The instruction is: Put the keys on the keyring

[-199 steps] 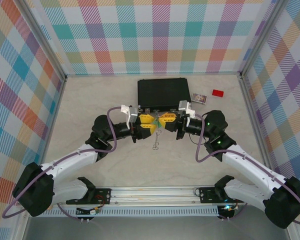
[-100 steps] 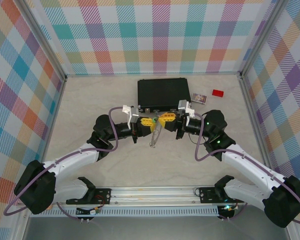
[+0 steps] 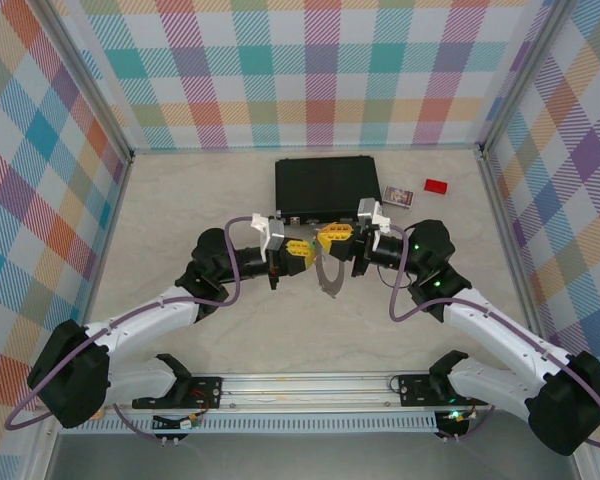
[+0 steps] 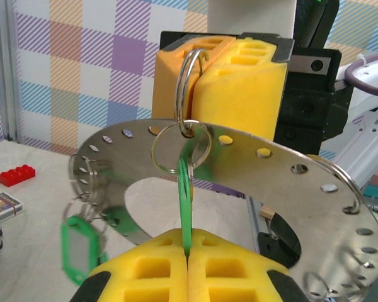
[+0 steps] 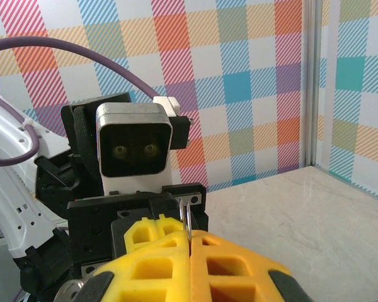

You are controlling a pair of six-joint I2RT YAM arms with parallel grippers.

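The keyring is a flat grey metal hoop pierced with holes, hanging in the air between both grippers. My right gripper is shut on a thin wire loop threaded through one of the hoop's holes. A smaller split ring hangs from the same hole and carries a green key, seen edge-on. My left gripper is shut on that key. A second green key dangles from the hoop's left end. The two grippers meet nose to nose in front of the case.
A black case lies just behind the grippers. A small printed box and a red block sit to its right. Checked walls enclose the table on three sides.
My left gripper has closed on the green key and moved right toward the right gripper. The hoop has swung from edge-on to showing its flat face.
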